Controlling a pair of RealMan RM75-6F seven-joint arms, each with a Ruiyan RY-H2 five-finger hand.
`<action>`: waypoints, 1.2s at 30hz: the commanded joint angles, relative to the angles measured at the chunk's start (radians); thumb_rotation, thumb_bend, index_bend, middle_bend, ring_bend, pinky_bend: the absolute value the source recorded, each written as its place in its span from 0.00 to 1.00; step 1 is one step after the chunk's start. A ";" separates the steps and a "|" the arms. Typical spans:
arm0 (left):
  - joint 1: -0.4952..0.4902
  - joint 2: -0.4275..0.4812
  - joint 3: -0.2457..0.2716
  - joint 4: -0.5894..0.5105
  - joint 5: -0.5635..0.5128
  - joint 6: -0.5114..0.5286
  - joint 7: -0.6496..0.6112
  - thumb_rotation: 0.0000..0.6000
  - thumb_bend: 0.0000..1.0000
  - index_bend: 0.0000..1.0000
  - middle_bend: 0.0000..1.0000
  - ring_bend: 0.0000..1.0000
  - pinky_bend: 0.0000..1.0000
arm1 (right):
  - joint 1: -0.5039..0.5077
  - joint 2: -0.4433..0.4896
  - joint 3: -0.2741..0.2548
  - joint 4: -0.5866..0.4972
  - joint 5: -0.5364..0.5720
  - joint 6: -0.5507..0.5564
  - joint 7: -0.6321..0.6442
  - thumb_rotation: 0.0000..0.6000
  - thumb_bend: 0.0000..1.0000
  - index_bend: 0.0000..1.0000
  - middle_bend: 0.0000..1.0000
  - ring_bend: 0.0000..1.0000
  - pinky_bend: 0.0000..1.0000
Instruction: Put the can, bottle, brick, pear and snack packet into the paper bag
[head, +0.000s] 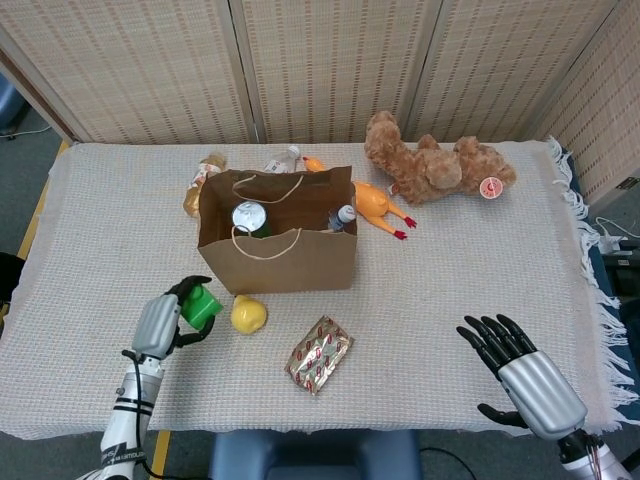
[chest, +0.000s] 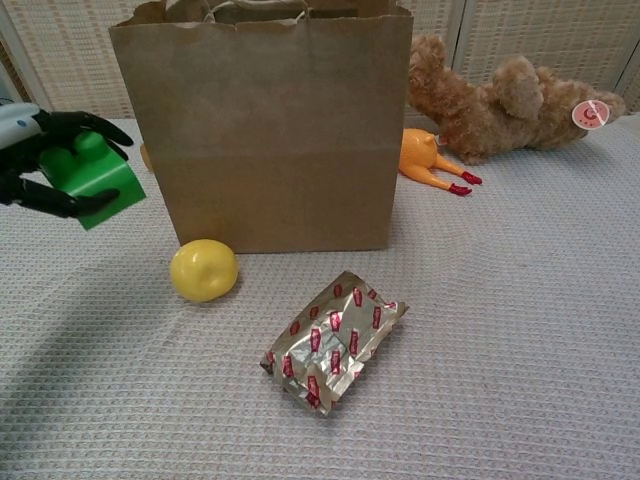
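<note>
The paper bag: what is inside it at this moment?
In the head view, the paper bag holds a can with a silver top and a bottle with a blue cap. The bag's walls hide their lower parts and the bag's floor.

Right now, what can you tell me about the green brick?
The green brick is a bright, plastic-looking toy block with round studs on top. The left hand grips it, dark fingers pinching it by two opposite sides. It is lifted off the table and tilted, left of the paper bag, not touching it. The yellow pear lies below, to its right.
</note>
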 joint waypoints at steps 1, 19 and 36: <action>-0.004 0.056 -0.083 -0.004 -0.039 0.042 -0.031 1.00 0.58 0.52 0.59 0.56 0.69 | 0.001 0.001 0.000 -0.002 -0.001 -0.002 -0.001 1.00 0.02 0.00 0.00 0.00 0.00; -0.275 0.049 -0.374 -0.093 -0.168 0.024 -0.018 1.00 0.58 0.52 0.59 0.56 0.68 | 0.009 0.002 0.005 -0.007 0.011 -0.022 -0.013 1.00 0.02 0.00 0.00 0.00 0.00; -0.591 -0.111 -0.330 0.128 -0.291 -0.096 0.101 1.00 0.55 0.49 0.56 0.52 0.63 | 0.033 0.016 0.022 0.000 0.070 -0.051 0.038 1.00 0.02 0.00 0.00 0.00 0.00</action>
